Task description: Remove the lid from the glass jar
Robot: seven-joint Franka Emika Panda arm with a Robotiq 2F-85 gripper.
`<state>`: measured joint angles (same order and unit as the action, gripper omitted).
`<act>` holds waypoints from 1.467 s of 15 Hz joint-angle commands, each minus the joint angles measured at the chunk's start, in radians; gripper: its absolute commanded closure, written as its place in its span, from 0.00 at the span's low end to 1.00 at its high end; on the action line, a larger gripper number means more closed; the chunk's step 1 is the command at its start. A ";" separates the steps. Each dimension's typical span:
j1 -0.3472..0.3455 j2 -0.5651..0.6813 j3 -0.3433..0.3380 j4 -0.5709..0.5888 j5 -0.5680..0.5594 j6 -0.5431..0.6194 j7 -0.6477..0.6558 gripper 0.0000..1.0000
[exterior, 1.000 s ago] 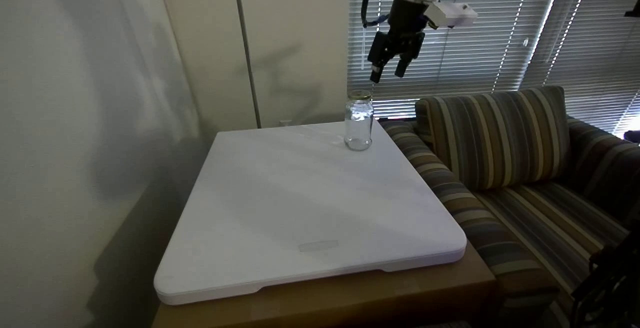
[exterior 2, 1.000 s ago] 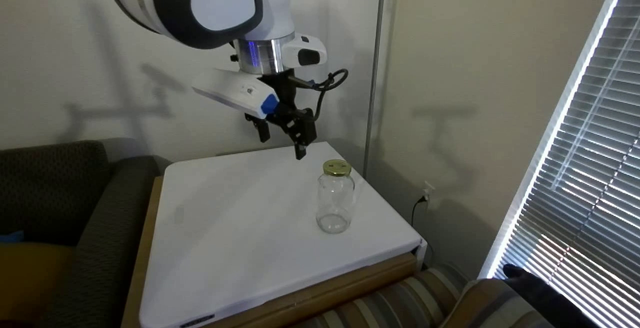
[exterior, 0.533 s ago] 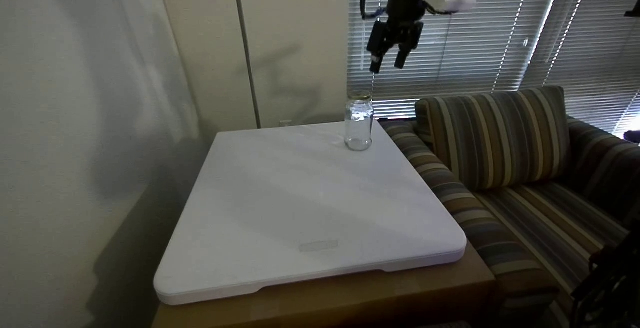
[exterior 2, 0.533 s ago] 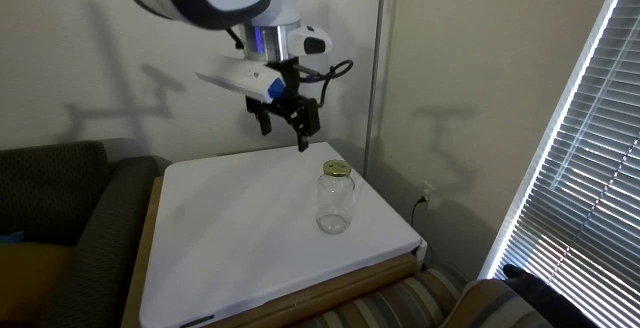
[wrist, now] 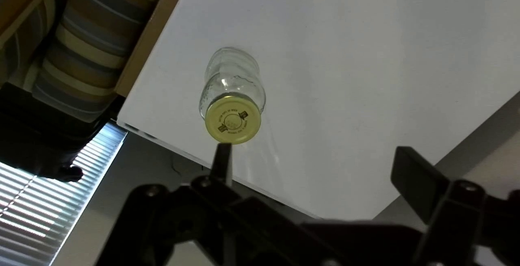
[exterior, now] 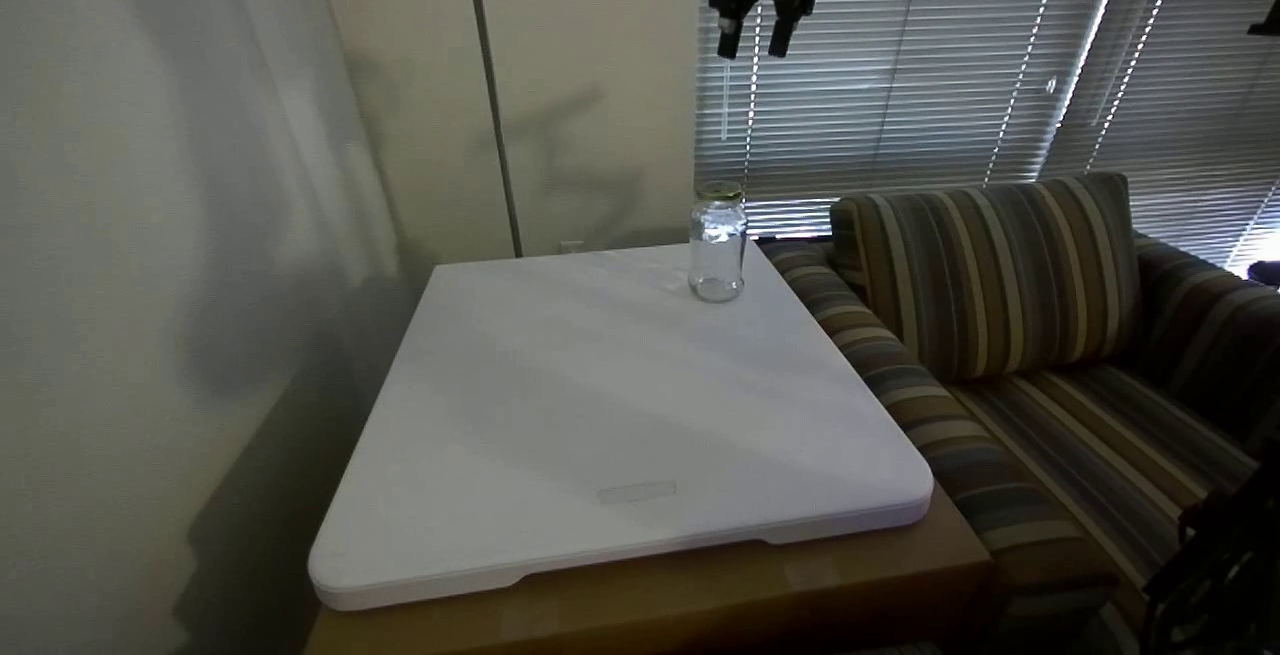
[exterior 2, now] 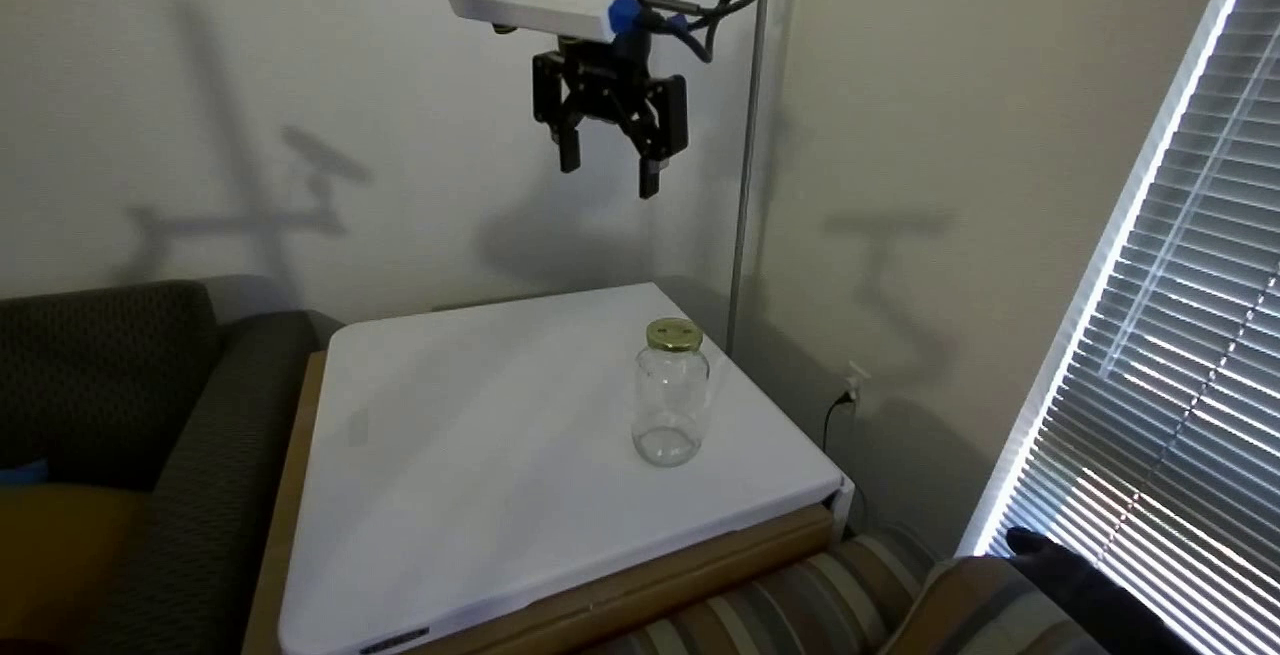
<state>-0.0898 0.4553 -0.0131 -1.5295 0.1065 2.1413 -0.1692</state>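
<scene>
glass jar point(exterior 2: 670, 405) is upright near the corner of the tabletop point(exterior 2: 450, 435) closest to the blinds point(exterior: 870, 105), lid point(wrist: 232, 120) on, gripper point(exterior 2: 609, 180) way up clear of it, spread apart with nothing between, probably that wide so it can straddle the lid

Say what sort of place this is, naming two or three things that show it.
Likely a home living room, though a lounge is possible: a striped armchair, a dark upholstered seat and slatted window blinds.

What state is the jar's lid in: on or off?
On. The gold lid caps the glass jar in the wrist view and both exterior views; how tightly, I cannot tell.
</scene>
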 commanded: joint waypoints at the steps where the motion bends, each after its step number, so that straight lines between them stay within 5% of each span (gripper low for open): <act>1: 0.000 0.025 0.005 0.037 -0.006 -0.037 0.011 0.00; 14: -0.027 0.204 0.018 0.199 0.026 -0.067 0.023 0.00; 22: -0.009 0.136 0.039 0.114 0.022 0.023 0.005 0.00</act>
<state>-0.0986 0.6367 0.0034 -1.3666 0.1168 2.1245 -0.1422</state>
